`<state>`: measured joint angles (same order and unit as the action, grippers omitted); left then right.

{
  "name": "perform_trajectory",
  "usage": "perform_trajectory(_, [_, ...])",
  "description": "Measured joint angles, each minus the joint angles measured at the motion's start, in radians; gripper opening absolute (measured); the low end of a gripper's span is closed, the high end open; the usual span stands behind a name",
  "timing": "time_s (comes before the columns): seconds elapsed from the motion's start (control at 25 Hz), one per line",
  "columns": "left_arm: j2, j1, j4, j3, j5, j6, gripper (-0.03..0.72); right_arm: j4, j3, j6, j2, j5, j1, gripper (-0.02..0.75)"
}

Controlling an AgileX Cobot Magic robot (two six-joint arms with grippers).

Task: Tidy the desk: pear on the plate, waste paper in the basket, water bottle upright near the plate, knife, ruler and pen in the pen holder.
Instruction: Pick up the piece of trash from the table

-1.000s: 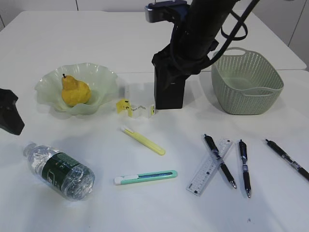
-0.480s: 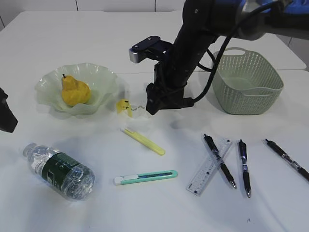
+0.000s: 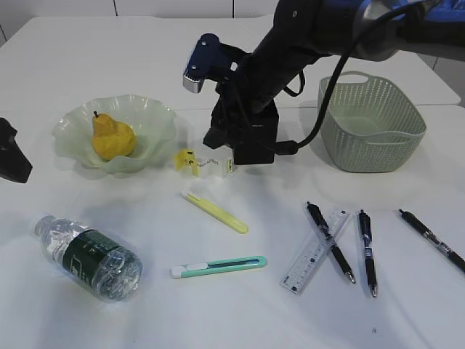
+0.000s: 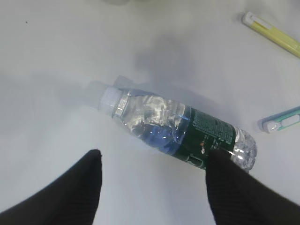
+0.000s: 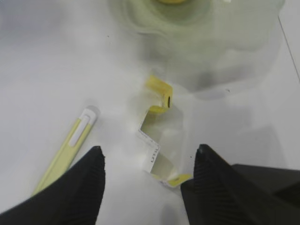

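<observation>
The yellow pear (image 3: 112, 137) lies on the pale green plate (image 3: 158, 118). The waste paper (image 3: 204, 164) (image 5: 156, 137) lies on the desk (image 3: 145, 211) between the plate and the black pen holder (image 3: 256, 144). My right gripper (image 3: 221, 138) (image 5: 147, 157) hangs open just above the paper, with nothing between its fingers. The water bottle (image 3: 91, 258) (image 4: 178, 129) lies on its side at the front left. My left gripper (image 3: 11, 155) (image 4: 152, 159) is open above the desk beside it. A yellow knife (image 3: 215, 212), a teal knife (image 3: 219, 267), the ruler (image 3: 315, 251) and pens (image 3: 331, 242) lie flat.
The sage-green basket (image 3: 372, 125) stands at the right, behind the pens (image 3: 368, 251) (image 3: 433, 241). My right arm crosses in front of the pen holder and hides its upper part. The plate's rim (image 5: 206, 42) is close ahead of the right gripper.
My right arm has swung left from above the pen holder and its gripper now hangs over the waste paper. The left gripper has barely shifted. Nothing on the desk has moved.
</observation>
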<state>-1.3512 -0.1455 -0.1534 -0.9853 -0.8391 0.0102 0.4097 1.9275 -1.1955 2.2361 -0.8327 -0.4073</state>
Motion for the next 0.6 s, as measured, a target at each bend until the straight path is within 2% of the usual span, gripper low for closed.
perform_trajectory(0.16, [0.000, 0.000, 0.000, 0.000, 0.019, 0.000, 0.491, 0.040, 0.000, -0.070, 0.000, 0.006, -0.013, 0.435])
perform_trajectory(0.6, [0.000, 0.000, 0.000, 0.000, 0.035, 0.002, 0.484, 0.041, 0.109, -0.081, 0.121, 0.006, -0.013, 0.431])
